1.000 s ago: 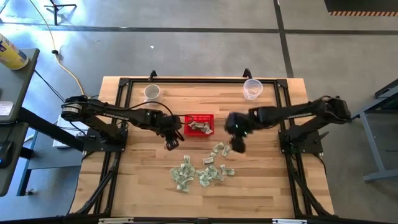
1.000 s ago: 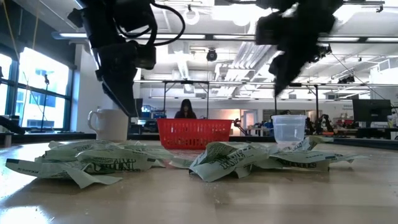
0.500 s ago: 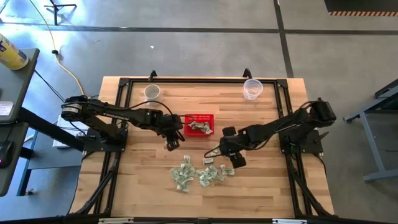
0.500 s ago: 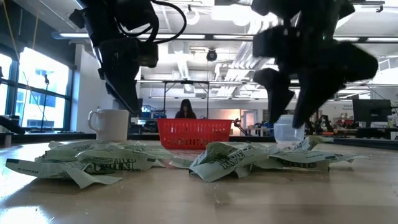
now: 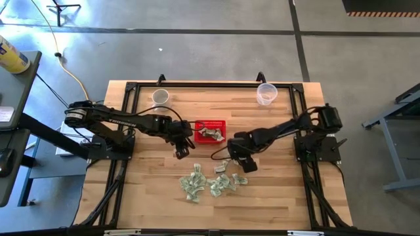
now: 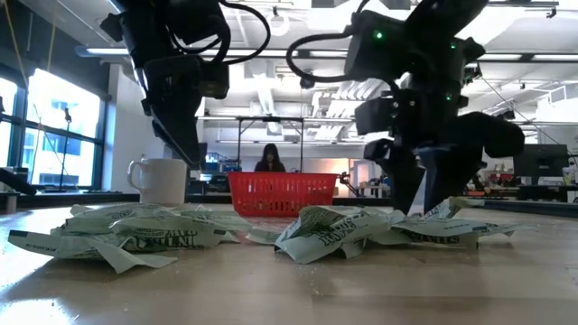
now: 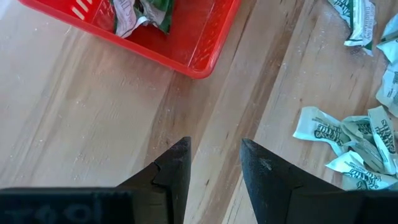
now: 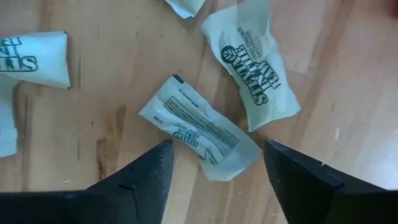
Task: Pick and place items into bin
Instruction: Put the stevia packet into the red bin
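Several pale green-and-white packets [image 5: 209, 181] lie loose on the wooden table, nearer than the red basket [image 5: 218, 124]. A few packets lie inside the basket [image 7: 140, 12]. My right gripper [image 8: 217, 146] is open, pointing down low over the table. Its fingers stand on either side of one packet [image 8: 199, 127] that lies flat at the pile's far right edge. I see no finger touching it. My left gripper [image 7: 214, 146] hangs open over bare wood beside the basket's near left corner [image 7: 199, 68], holding nothing.
A white mug [image 5: 160, 97] stands at the far left and a clear plastic cup [image 5: 266, 93] at the far right. Another packet [image 8: 255, 68] lies just beyond the one between my right fingers. A person [image 6: 270, 159] sits in the room behind the table.
My right gripper has come down from above the table and a little toward the left and near edge, onto the packets' far right fringe, rolling its wrist as it sank. My left gripper has kept still. The packets and the basket have not moved.
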